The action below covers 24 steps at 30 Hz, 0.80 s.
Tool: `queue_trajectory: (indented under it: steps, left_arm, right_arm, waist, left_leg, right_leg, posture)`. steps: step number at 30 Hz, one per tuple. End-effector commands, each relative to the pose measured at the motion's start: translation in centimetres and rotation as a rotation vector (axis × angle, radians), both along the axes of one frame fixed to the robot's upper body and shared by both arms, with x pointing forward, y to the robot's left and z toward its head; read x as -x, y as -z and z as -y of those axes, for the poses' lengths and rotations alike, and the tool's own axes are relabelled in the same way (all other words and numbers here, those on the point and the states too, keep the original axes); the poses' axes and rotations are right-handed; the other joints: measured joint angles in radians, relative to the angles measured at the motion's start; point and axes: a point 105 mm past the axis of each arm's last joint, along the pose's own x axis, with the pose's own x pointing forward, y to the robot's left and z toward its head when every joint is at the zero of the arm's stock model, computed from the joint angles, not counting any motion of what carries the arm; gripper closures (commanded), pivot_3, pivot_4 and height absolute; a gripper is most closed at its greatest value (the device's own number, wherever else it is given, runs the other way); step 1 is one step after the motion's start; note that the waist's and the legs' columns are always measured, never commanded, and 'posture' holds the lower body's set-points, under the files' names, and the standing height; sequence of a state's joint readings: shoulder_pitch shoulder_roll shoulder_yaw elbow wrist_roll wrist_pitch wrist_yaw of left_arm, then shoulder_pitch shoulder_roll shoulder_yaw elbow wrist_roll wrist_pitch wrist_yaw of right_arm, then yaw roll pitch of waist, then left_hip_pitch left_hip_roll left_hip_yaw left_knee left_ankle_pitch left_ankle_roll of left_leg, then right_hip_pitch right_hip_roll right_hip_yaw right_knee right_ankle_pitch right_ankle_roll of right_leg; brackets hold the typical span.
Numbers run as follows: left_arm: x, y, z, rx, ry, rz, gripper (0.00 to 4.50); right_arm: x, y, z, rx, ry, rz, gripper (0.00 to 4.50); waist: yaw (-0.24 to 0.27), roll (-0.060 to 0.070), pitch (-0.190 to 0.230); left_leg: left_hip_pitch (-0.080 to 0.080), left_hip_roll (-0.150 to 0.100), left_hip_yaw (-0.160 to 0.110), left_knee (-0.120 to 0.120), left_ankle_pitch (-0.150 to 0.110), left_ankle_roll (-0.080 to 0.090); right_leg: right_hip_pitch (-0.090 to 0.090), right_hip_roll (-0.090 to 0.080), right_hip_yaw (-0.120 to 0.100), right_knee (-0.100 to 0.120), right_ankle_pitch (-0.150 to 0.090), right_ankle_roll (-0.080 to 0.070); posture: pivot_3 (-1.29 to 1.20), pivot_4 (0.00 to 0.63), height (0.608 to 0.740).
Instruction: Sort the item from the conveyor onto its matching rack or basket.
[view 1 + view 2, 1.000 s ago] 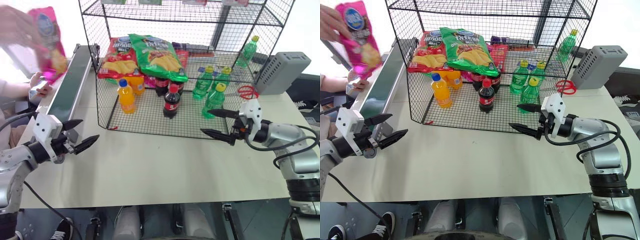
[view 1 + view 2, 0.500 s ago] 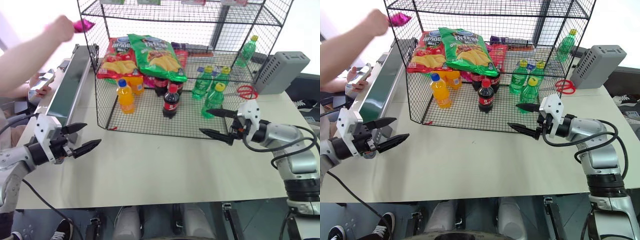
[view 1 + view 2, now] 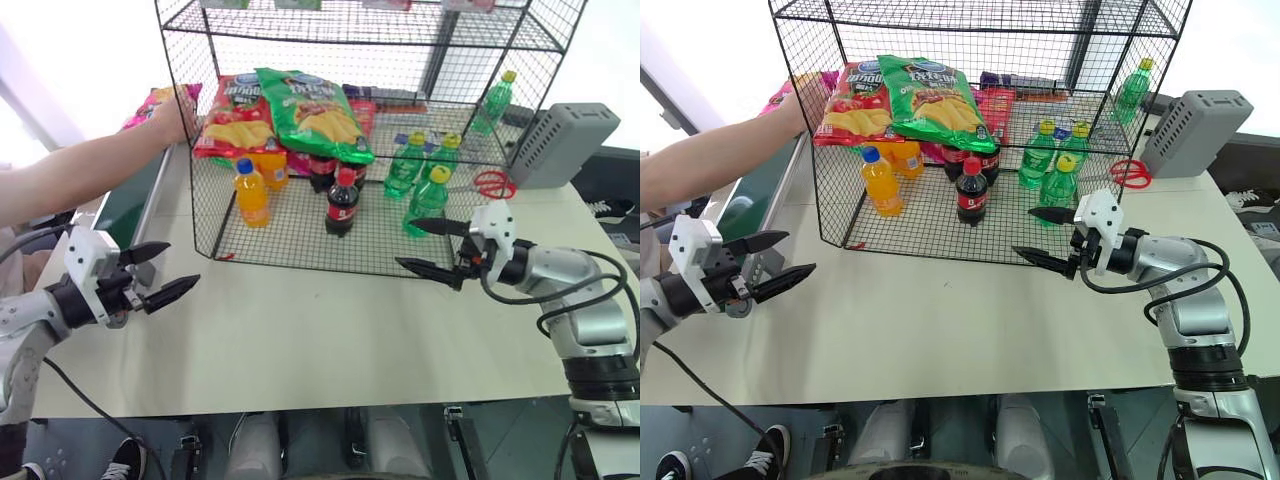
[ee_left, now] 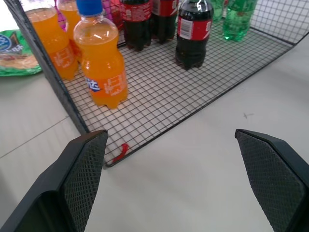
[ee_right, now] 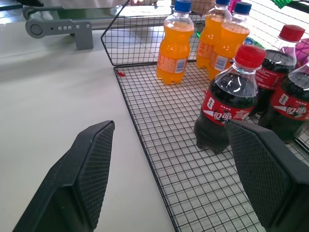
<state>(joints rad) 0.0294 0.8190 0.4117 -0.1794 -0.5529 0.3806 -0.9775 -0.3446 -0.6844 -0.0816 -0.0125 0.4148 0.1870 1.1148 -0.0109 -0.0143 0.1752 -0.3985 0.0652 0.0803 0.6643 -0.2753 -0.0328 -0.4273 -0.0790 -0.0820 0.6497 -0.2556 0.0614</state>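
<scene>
The magenta-pink chip bag (image 3: pixel 148 102) lies at the far end of the dark-green conveyor (image 3: pixel 122 208), beside the rack's left mesh side. A person's hand (image 3: pixel 176 117) rests on it and hides part of it. The black wire rack (image 3: pixel 290 238) stands at the middle of the table. My left gripper (image 3: pixel 181 265) hovers open and empty near the conveyor's near end, well short of the bag. My right gripper (image 3: pixel 405 243) is open and empty at the rack's front right edge.
On the rack's bottom tier stand orange soda bottles (image 3: pixel 250 195), cola bottles (image 3: pixel 342 205) and green bottles (image 3: pixel 410 165). A red chip bag (image 3: pixel 235 115) and a green chip bag (image 3: pixel 315 110) lie above them. The person's forearm (image 3: pixel 75 178) crosses the conveyor. A grey box (image 3: pixel 565 140) sits at the back right.
The person's hand carried the pink bag from high on the left down to the conveyor's far end beside the rack. Both grippers stayed put and open.
</scene>
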Motion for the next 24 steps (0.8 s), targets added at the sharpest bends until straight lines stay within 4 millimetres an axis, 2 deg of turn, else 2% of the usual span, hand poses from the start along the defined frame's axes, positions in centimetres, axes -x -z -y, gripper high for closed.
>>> queue_trajectory:
  steps: [1, 12, 18, 21, 24]
  left_arm:
    - [0.1, -1.1, -0.3, -0.023, -0.014, 0.058, 0.00]
    - [0.9, -0.6, -0.4, -0.066, 0.015, 0.048, 0.00]
    - [0.8, -0.4, -1.6, -0.130, -0.043, 0.069, 0.00]
    - [1.0, -0.8, -2.2, -0.175, -0.066, 0.124, 0.00]
    - [1.4, -1.1, -3.1, -0.220, -0.104, 0.167, 0.00]
  right_arm:
    - [-0.1, -1.1, -0.3, 0.003, -0.020, 0.055, 0.70]
    - [0.5, -1.2, -1.6, 0.021, -0.087, 0.048, 0.70]
    - [1.3, -1.3, -2.8, -0.055, -0.163, -0.046, 0.70]
    - [1.7, -1.4, -3.9, -0.094, -0.196, -0.078, 0.03]
    - [2.1, -1.1, -4.9, -0.096, -0.228, -0.101, 0.03]
  waist:
    - [0.000, 0.000, 0.000]
    - [-0.001, 0.000, 0.000]
    - [0.000, 0.000, 0.000]
    - [-0.001, 0.000, 0.000]
    - [-0.001, 0.000, 0.000]
  left_leg:
    - [0.000, 0.000, 0.000, 0.000, 0.000, 0.000]
    - [0.000, 0.000, 0.000, 0.000, 0.000, 0.000]
    - [0.000, 0.000, 0.000, 0.000, 0.000, 0.000]
    - [0.000, 0.000, 0.000, 0.000, 0.000, 0.000]
    - [0.000, 0.000, 0.000, 0.000, 0.000, 0.000]
  right_leg:
    - [0.000, 0.000, 0.000, 0.000, 0.000, 0.000]
    - [0.000, 0.000, 0.000, 0.000, 0.000, 0.000]
    - [0.000, 0.000, 0.000, 0.000, 0.000, 0.000]
    - [0.000, 0.000, 0.000, 0.000, 0.000, 0.000]
    - [0.000, 0.000, 0.000, 0.000, 0.000, 0.000]
  posture:
    - [0.00, 0.150, 0.740]
    - [0.00, 0.150, 0.740]
    - [0.00, 0.150, 0.740]
    - [0.00, 0.150, 0.740]
    - [0.00, 0.150, 0.740]
